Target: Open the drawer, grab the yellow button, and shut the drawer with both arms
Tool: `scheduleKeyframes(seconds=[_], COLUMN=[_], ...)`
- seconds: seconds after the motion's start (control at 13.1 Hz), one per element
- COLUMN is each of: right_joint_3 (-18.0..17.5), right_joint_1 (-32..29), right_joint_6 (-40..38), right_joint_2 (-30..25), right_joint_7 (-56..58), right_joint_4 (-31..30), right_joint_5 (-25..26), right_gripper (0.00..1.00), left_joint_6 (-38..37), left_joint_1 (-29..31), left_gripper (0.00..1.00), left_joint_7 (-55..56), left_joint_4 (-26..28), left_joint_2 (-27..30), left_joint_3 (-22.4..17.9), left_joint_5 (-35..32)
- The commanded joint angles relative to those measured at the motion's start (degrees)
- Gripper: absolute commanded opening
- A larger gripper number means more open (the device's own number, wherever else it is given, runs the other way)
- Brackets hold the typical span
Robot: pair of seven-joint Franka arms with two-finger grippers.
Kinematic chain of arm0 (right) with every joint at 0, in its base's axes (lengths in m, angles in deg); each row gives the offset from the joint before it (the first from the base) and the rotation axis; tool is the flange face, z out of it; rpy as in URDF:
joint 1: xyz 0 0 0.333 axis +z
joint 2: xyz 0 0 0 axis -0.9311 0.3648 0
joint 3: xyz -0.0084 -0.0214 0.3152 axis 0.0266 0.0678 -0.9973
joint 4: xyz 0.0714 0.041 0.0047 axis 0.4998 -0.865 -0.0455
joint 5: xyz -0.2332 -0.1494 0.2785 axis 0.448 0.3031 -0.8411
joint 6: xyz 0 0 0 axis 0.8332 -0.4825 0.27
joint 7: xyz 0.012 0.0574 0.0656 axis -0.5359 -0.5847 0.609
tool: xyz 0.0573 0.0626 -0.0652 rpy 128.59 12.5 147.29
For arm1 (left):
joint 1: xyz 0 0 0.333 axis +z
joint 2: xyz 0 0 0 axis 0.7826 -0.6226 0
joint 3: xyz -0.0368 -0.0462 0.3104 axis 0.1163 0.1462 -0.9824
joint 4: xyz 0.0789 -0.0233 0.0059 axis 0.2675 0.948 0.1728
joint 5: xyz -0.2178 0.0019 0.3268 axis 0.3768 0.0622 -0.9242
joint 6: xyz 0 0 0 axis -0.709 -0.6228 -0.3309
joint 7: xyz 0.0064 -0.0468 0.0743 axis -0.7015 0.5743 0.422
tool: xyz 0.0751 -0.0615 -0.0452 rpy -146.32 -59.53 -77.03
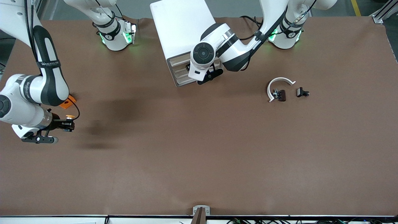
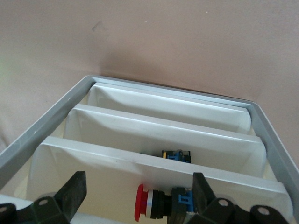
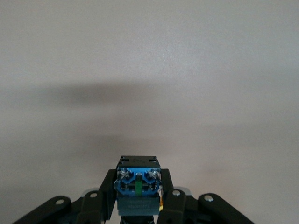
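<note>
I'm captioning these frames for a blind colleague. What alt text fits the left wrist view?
The left hand, its fingers spread open, hangs over the white cabinet and its cream drawers. The drawer under the hand holds a red-capped button, and the next one a small blue and black part.

Colours as catalogued from my own jaws:

- My two glossy white arms, black joint rings; black right gripper (image 3: 138,205) and black left gripper (image 2: 140,198).
- Tiny push-button (image 3: 138,184) between my right jaws: blue and black body, green stripe, orange-yellow cap.
- Matte brown table (image 1: 199,155).
- White boxy cabinet (image 1: 180,28), grey-rimmed, pale cream drawer (image 2: 159,163) fronts.
- Red-capped button (image 2: 156,207), black and blue body.
- Orange square block (image 1: 68,101).
- White curved plastic strip (image 1: 278,82).
- Small black clip-like parts (image 1: 302,92).
</note>
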Motion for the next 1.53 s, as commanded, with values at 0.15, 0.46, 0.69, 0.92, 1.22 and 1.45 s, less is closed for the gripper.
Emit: scheduleKeyframes(seconds=[0.15,0.46,0.69,0.92,1.22,1.45], right_joint_3=[-1.23,-1.23,-1.23,-1.23,-1.23,-1.32], right_joint_1=[-1.71,-3.29,-3.73,-3.64,-3.38,-3.03], right_joint_6=[7.27,13.42,15.19,15.37,14.67,11.17], right_joint_2=[3.98,8.46,9.26,9.61,9.26,6.82], right_joint_7=[1.31,4.81,4.83,4.83,4.12,3.95], right_joint_4=[-0.52,-0.52,-1.04,-1.04,-0.87,-0.78], right_joint_5=[1.23,1.23,1.06,0.88,0.88,0.88], right_gripper=[0.37,0.37,0.38,0.50,1.00,1.00], left_joint_6=[-0.55,-1.08,-3.35,-5.65,-9.15,-11.88], left_joint_1=[0.04,9.15,16.54,23.14,28.41,32.46], left_gripper=[1.00,1.00,1.00,1.00,1.00,1.00], left_joint_7=[4.69,4.16,4.16,3.72,3.20,-4.24], left_joint_4=[-1.36,-2.32,-7.32,-10.32,-10.85,-13.57], left_joint_2=[0.29,0.73,0.99,2.13,4.59,6.00], left_joint_3=[-0.15,-1.03,-1.03,-1.03,-0.95,-1.03], left_joint_5=[1.90,-0.20,-6.17,-13.89,-25.85,-26.58])
